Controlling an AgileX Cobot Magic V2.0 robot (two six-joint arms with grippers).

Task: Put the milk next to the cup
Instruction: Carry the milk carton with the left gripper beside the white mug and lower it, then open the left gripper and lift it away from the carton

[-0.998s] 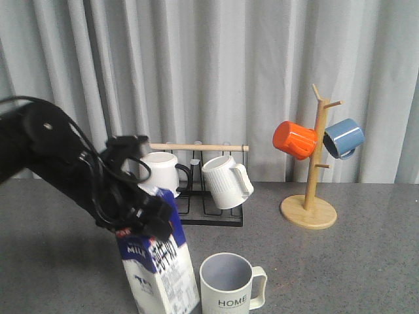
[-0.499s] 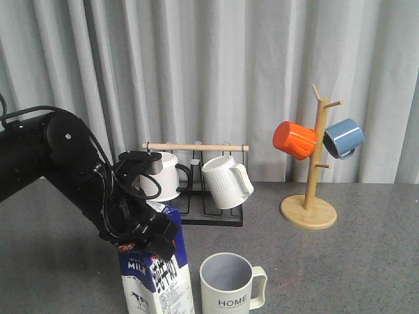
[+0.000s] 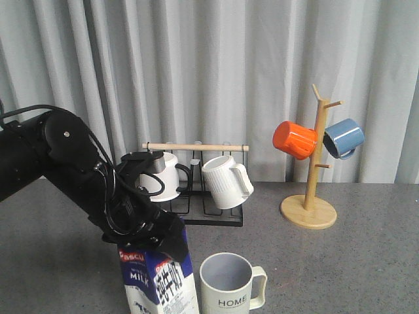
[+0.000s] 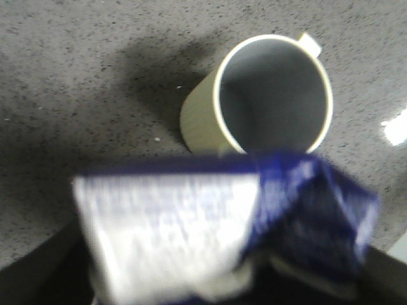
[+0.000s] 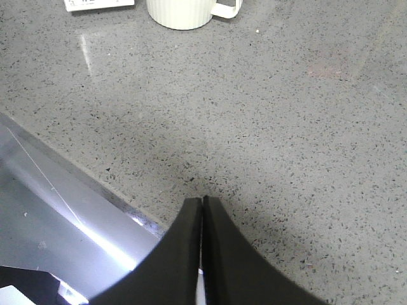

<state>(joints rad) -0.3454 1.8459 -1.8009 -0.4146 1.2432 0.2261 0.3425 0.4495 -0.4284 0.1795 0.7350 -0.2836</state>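
In the front view, our left gripper was opening around the milk's top, the carton just beside the cup; release was under way, we judged. The left wrist view showed carton over cup. In the right wrist view, our right gripper sat closed, empty.

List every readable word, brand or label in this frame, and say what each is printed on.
"HOME" – front of the cup, dark letters; a smaller line beneath it is too small to read.
"MILK" – white letters on the milk carton's blue face.
Red logo above it, partly cut by the left claw: not fully legible.
Fine print on the carton's side panel: too small.
Both wrist views: nothing legible.
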